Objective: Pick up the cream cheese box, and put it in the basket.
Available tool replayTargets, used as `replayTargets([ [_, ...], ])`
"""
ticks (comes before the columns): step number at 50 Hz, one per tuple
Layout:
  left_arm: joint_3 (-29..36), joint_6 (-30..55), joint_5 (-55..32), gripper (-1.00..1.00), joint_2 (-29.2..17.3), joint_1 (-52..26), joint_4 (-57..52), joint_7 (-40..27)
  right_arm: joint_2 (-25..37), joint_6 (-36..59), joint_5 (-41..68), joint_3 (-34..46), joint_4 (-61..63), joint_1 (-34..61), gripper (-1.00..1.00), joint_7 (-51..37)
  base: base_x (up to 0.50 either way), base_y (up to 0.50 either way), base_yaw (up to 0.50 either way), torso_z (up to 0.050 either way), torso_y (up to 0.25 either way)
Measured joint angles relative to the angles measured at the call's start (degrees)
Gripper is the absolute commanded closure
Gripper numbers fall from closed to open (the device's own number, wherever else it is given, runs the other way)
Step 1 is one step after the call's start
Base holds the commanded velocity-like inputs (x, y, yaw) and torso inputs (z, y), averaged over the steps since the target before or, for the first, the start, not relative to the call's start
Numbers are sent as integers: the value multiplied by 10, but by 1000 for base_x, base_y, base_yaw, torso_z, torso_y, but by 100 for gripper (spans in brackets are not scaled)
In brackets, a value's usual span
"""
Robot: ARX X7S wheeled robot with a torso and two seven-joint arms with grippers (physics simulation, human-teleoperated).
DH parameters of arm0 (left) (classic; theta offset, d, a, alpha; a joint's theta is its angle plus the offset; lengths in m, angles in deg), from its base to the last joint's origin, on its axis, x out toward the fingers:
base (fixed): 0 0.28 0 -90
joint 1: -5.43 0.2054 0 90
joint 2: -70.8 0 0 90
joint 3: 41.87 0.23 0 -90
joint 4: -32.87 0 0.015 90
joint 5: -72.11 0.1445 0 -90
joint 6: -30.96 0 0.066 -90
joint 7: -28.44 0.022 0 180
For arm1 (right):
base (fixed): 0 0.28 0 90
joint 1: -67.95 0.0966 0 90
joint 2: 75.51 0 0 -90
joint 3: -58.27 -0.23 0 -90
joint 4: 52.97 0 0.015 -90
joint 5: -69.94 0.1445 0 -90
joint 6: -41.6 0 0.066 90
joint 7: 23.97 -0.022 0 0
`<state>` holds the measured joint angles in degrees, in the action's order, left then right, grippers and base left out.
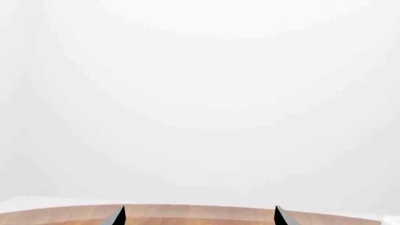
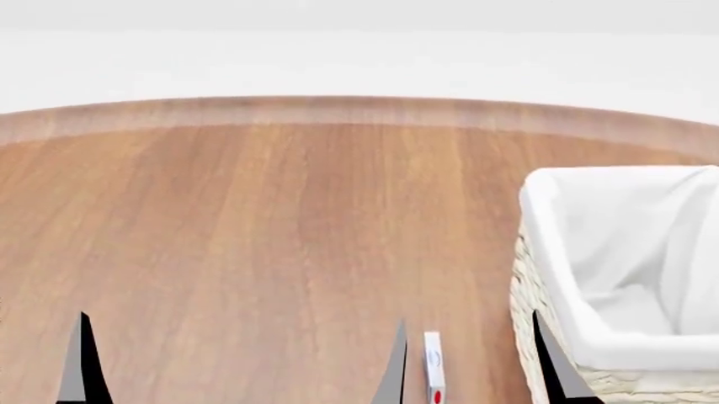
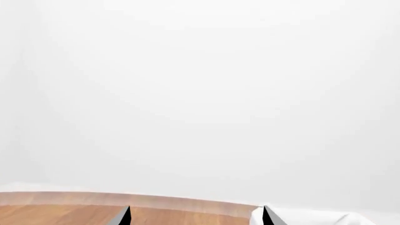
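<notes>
The cream cheese box (image 2: 434, 370) is a thin white box with a red oval, standing on edge on the wooden table at the bottom of the head view. The basket (image 2: 537, 252), woven with a white cloth liner, stands at the right; its liner also shows in the right wrist view (image 3: 312, 217). My right gripper (image 2: 470, 369) is open, its fingertips on either side of the box, which is next to the left one and apart from it. My left gripper (image 1: 200, 218) is open and empty; one fingertip (image 2: 79, 362) shows at the head view's lower left.
The round wooden table (image 2: 281, 210) stretches ahead to its far curved edge (image 2: 337, 105), with a white wall beyond. Both wrist views show the table's far edge (image 1: 200, 208) and the white wall.
</notes>
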<state>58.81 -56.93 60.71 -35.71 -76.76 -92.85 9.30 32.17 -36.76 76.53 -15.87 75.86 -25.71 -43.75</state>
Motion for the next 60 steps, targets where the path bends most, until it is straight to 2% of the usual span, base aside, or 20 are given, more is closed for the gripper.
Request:
replayTargets([
  [23,-1,1,-10,-100,-8,-1,-7,-10,6,71,-10,4,38,31,-100,-17,48,0,0,0,0],
  [37,-2,2,-15,-100,-13,-2,-11,-15,-5,232,10,3,79,175,-100,-5,0,0,0,0,0],
  [60,4,0,-17,-100,-17,-4,-10,-20,-67,231,41,12,-263,429,-100,64,0,0,0,0,0],
])
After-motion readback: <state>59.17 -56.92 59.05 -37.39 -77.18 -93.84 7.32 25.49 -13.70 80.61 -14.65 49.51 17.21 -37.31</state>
